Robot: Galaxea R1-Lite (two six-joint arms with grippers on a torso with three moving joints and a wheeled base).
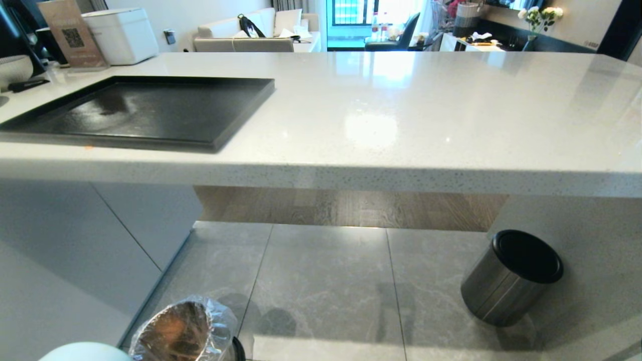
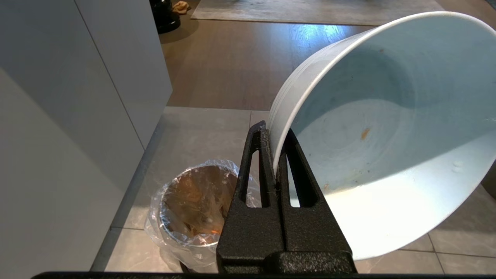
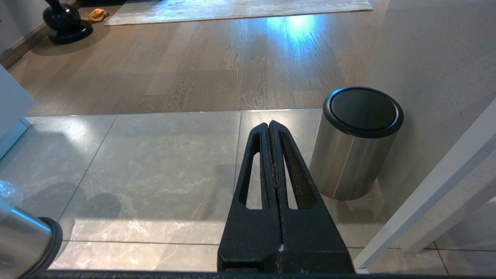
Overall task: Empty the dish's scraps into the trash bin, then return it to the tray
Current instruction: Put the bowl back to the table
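Grey floor tiles point(image 2: 201, 131); trash bin point(image 2: 193, 209) partly hidden behind left gripper point(image 2: 276, 155), which pinches the dish point(image 2: 387, 135) rim. Dish cut off in head view. Right gripper point(image 3: 271, 131) pressed together, holding nothing.

Left gripper point(image 2: 276, 155): two matte black fingers point(image 2: 255, 170), rough cast-looking texture, each tapering to a narrow tip; each finger has one long slot cut through it, rounded at the ends; fingers widen toward a shared black block at the base; a thin black edge runs below that; a few fine pale fibres on the inner edges. Right gripper point(image 3: 270, 126): same build, black, slotted, tapered fingers point(image 3: 254, 170); pale dust and scuffs along the inner faces; a small white speck near the base.
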